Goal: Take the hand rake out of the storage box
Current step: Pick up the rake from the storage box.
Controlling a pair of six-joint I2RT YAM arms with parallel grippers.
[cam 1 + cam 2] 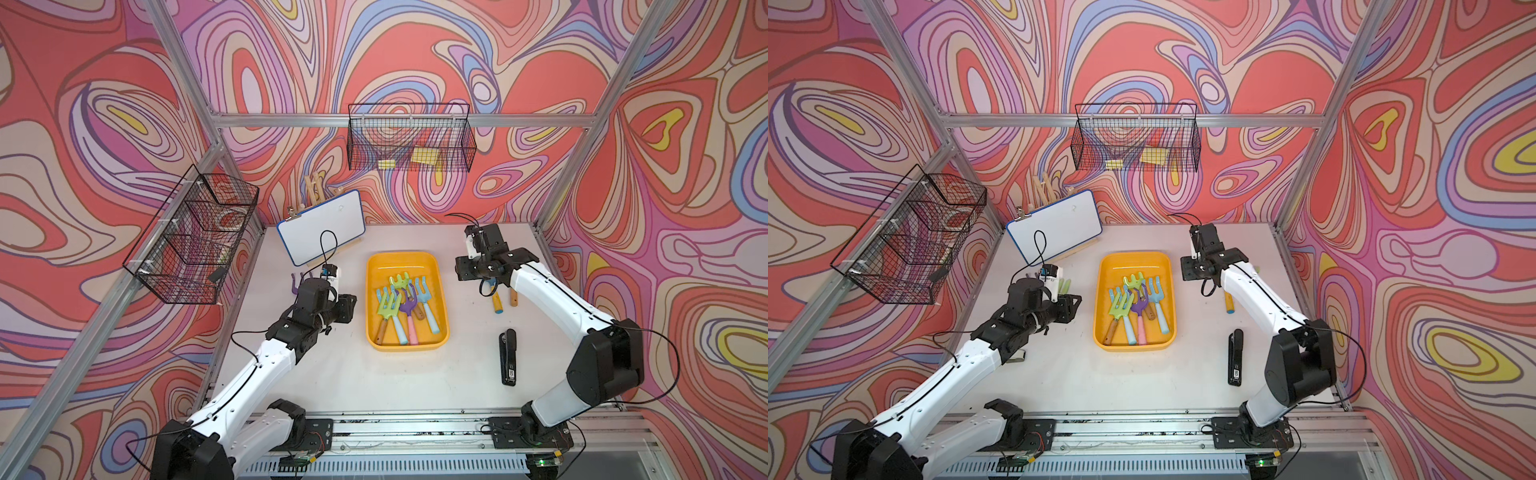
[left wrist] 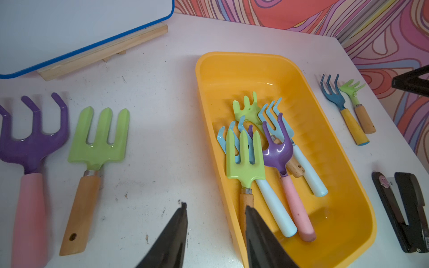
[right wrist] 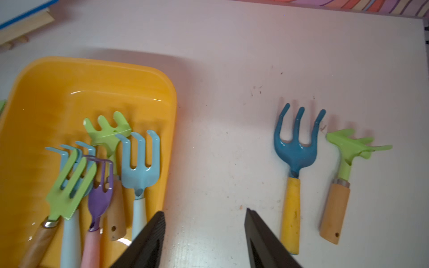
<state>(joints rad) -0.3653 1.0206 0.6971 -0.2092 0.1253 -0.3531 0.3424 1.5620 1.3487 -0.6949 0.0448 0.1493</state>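
While the storage box holds rakes, left gripper and right gripper gape empty

The storage box is smooth yellow-orange plastic with a soft gloss. Inside it, the purple rake has a glossy enamelled head and a matt pink handle. The green fork toward the table's left edge has a handle of bare wood. The table is matt white and scuffed.

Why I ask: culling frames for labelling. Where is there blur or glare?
Left wrist: purple rake outside the box is smeared at the edge; a glare streak marks the box floor. Right wrist: pink handle blurs near the lens, table looks pinkish. Both top views: sharp, evenly lit.
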